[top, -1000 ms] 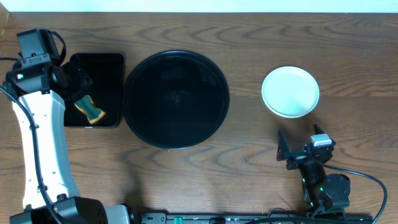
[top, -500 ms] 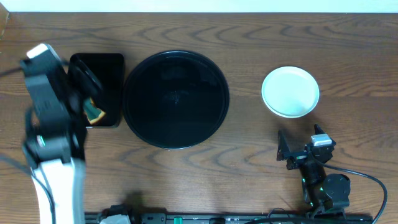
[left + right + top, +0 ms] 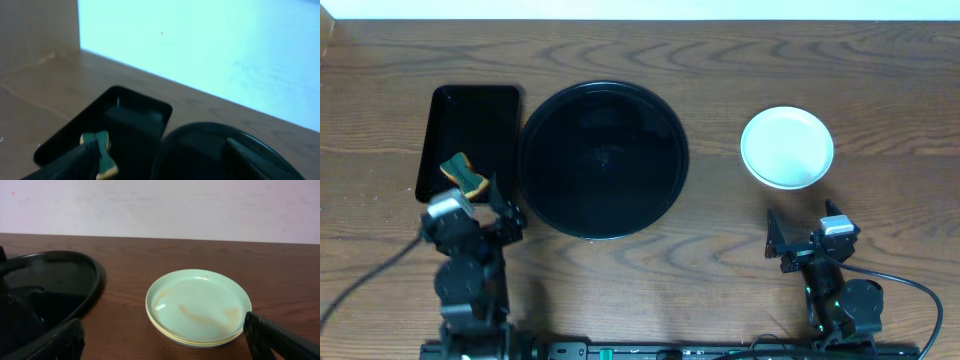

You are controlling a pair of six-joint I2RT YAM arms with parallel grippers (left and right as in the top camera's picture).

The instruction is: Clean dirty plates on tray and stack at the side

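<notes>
Plates (image 3: 787, 147) stacked on counter's right half, apart from tray (image 3: 604, 160); faint smears on top one. Tray at counter centre. Right claw (image 3: 162, 330) spread wide near front edge. Left claw (image 3: 162, 157) spread too, front-left, by sponge (image 3: 465, 175) in small rectangular tray (image 3: 470, 110).

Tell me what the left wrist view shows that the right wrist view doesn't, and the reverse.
Only the left wrist view: the rectangular black tray with a green-and-yellow sponge lying in it. Only the right wrist view: the stacked plates, a pale green one on top with faint orange streaks, a yellow rim beneath. Both: part of the round black tray and the wooden table.
</notes>
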